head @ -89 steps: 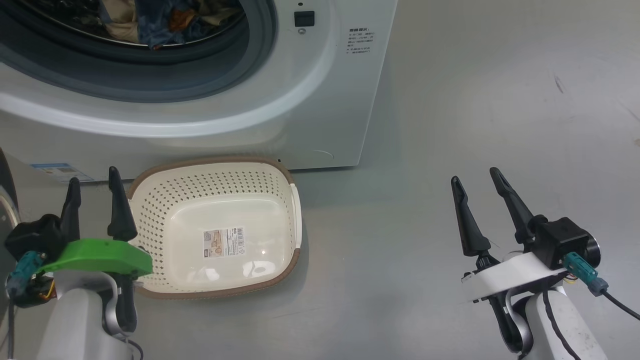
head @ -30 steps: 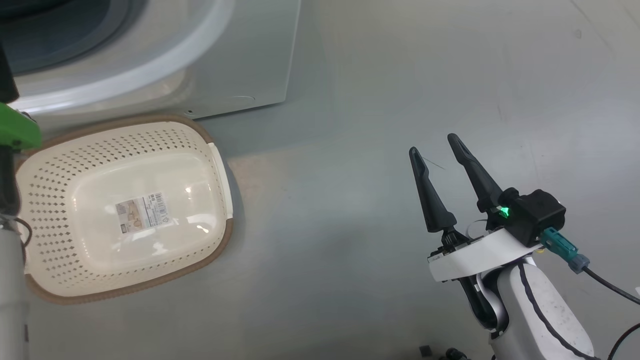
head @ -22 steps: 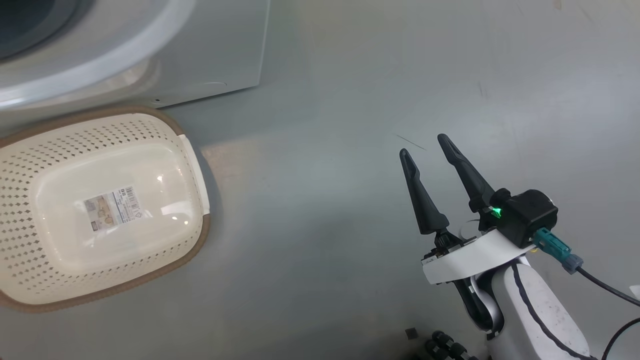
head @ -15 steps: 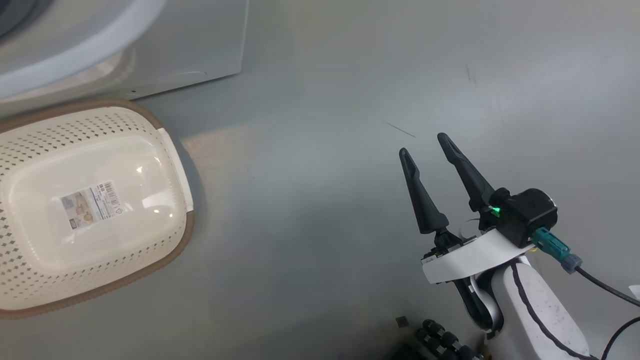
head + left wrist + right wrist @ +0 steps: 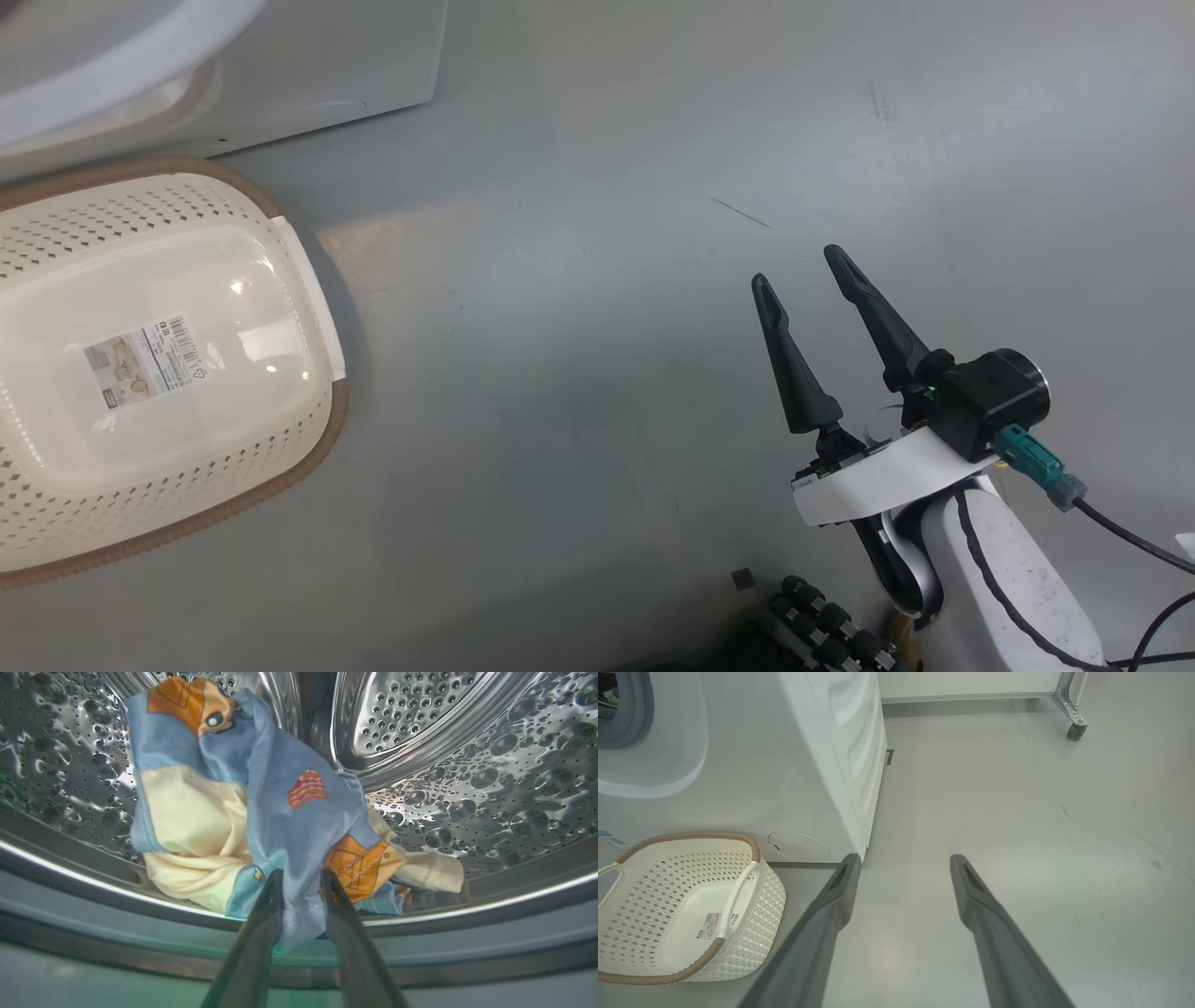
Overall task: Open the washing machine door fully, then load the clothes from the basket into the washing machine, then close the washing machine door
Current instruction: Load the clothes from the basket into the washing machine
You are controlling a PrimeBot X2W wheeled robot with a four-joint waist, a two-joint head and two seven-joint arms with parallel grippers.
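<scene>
In the left wrist view the clothes (image 5: 280, 812), a light blue bundle with orange prints and cream parts, lie at the front of the steel drum (image 5: 420, 723) of the washing machine (image 5: 327, 65). A blue fold hangs over the drum's lip. My left gripper (image 5: 302, 877) is closing on that fold. The basket (image 5: 308, 448) stands empty on the floor in front of the machine, its barcode sticker showing. To its right my right gripper (image 5: 794, 266) hovers open over bare floor, holding nothing. The washing machine door is out of view.
The machine's white side panel (image 5: 859, 765) ends just left of my right gripper (image 5: 904, 858), with the basket (image 5: 691, 835) lower left. A caster wheel (image 5: 1076, 730) stands far back by the wall. A black ribbed part (image 5: 831, 625) lies beside my right arm.
The head camera has swung to the right, so the basket and machine sit further left in the picture. The left arm's green wrist has left that view. The right gripper stays open.
</scene>
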